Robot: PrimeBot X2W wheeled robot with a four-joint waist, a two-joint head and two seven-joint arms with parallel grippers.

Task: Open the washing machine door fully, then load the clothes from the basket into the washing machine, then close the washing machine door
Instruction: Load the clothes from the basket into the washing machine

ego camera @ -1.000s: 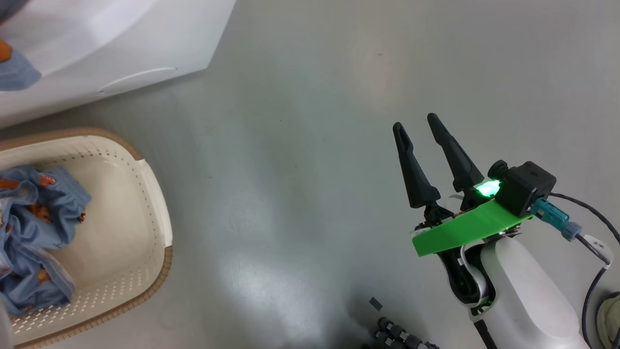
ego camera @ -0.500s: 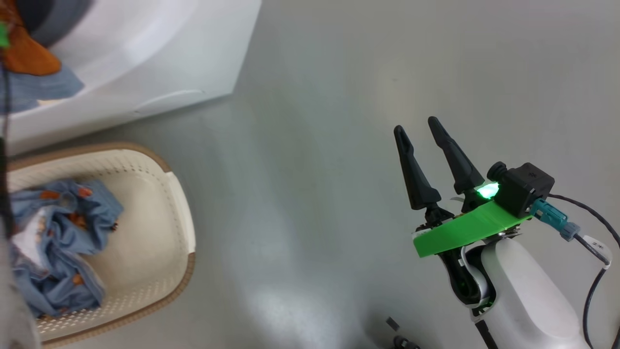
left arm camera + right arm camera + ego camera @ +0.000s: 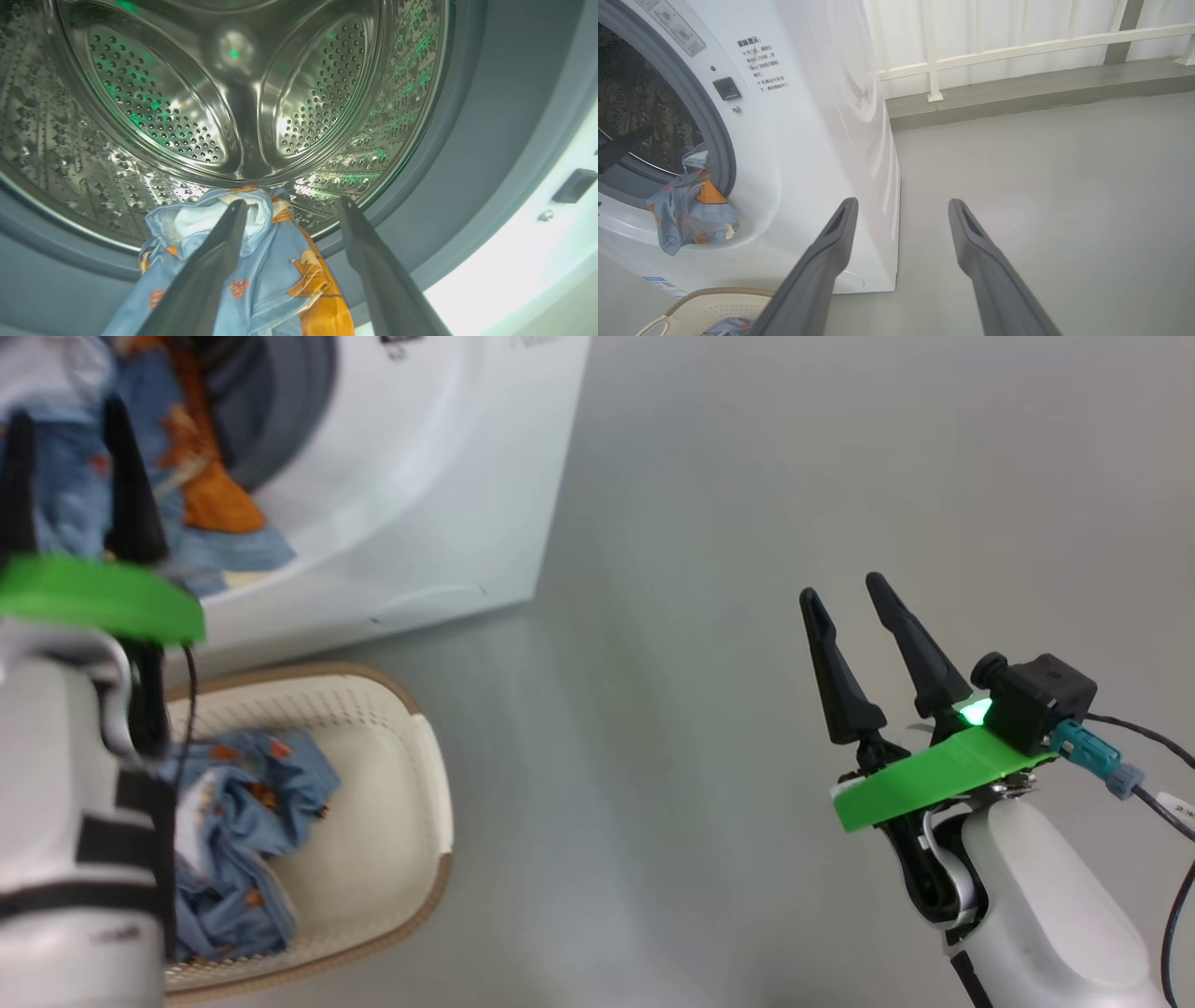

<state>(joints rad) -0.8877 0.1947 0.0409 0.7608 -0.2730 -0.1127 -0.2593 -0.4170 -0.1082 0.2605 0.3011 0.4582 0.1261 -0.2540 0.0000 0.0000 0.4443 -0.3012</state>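
**One piece hanging half out of the drum, more waiting in the basket**

Head view: left gripper (image 3: pixel 67 415) is up at the mouth of the washing machine (image 3: pixel 448 523), jaws spread wide and holding nothing. The basket (image 3: pixel 415 728) is just below that arm with blue clothes (image 3: pixel 243 793) in it. The right gripper (image 3: pixel 842 588) sits well apart over bare floor (image 3: pixel 653 616), jaws open too. Left wrist view: a garment (image 3: pixel 275 280) drapes over the seal (image 3: pixel 411 210) just below the jaws, long axis running into the drum (image 3: pixel 187 116). Right wrist view: same piece droops down outside the machine. I'd say the left arm's nearer for either grab.
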